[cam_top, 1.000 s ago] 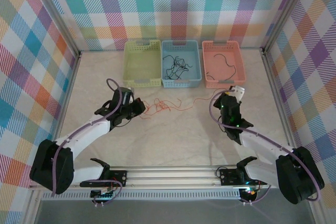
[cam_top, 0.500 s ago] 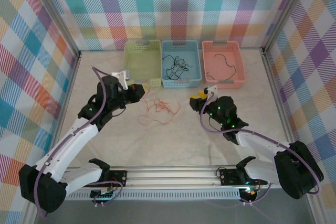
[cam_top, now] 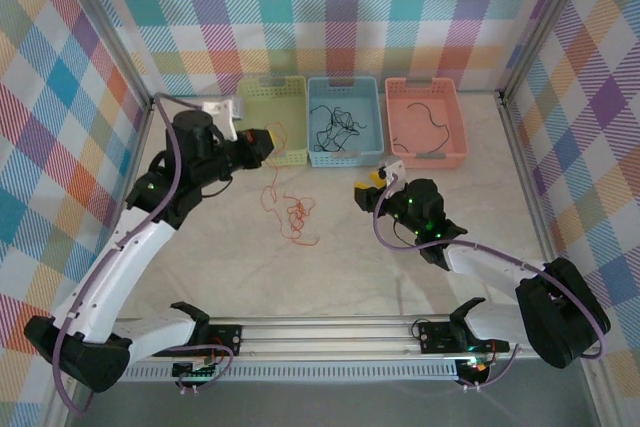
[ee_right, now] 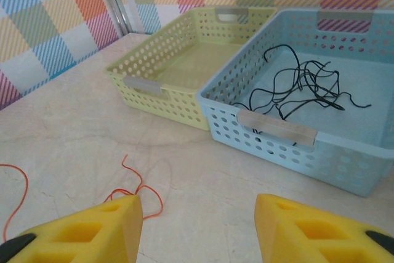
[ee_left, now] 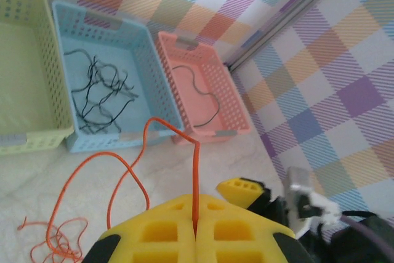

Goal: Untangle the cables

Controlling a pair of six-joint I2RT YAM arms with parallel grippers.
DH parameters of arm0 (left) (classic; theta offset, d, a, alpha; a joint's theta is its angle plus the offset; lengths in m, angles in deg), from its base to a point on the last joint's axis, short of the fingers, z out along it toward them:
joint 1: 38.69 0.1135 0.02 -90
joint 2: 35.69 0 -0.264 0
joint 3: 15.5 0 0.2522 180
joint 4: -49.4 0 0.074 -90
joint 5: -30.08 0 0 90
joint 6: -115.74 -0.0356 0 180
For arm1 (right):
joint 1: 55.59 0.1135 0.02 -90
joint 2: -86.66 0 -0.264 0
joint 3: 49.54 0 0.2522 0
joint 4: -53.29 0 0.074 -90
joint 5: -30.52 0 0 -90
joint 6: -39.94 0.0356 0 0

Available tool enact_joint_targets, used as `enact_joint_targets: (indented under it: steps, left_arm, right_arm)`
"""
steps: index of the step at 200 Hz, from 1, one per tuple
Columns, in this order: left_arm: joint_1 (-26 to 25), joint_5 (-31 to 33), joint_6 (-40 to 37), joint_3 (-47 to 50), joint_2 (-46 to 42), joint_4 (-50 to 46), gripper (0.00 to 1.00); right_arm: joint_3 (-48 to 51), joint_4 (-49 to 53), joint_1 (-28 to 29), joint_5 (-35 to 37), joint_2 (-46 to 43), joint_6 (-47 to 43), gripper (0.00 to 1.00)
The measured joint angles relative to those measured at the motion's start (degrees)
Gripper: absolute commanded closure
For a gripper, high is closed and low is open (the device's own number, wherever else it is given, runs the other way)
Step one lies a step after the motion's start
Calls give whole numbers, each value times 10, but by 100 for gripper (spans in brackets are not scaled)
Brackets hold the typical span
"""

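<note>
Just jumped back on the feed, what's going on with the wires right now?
The left hand is shut on one orange wire beside the green basket; the wire trails down to a loose orange tangle on the table. The right hand is open and empty, low over the table in front of the blue basket, which holds black wires. One more black wire lies in the pink basket.

Three baskets (cam_top: 345, 155) wall the far side; cables (cam_top: 292, 209) strew the otherwise open table (cam_top: 340, 277).
</note>
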Motion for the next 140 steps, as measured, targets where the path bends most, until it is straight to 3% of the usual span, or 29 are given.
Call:
enact_joint_targets:
  steps: [4,9,17,70,140]
  left_arm:
    - [0,0,-1,-16,4,-5,100]
    - [0,0,-2,-33,9,-10,100]
    - [0,2,-2,-57,15,-14,100]
    - [0,56,-2,-193,75,-54,100]
    - [13,121,-8,-370,181,-103,100]
  right_arm:
    - [0,2,0,2,0,0,41]
    - [0,3,0,5,1,0,23]
    - [-1,4,0,13,3,1,19]
    - [-8,22,0,82,17,10,18]
    - [-17,33,0,88,38,12,19]
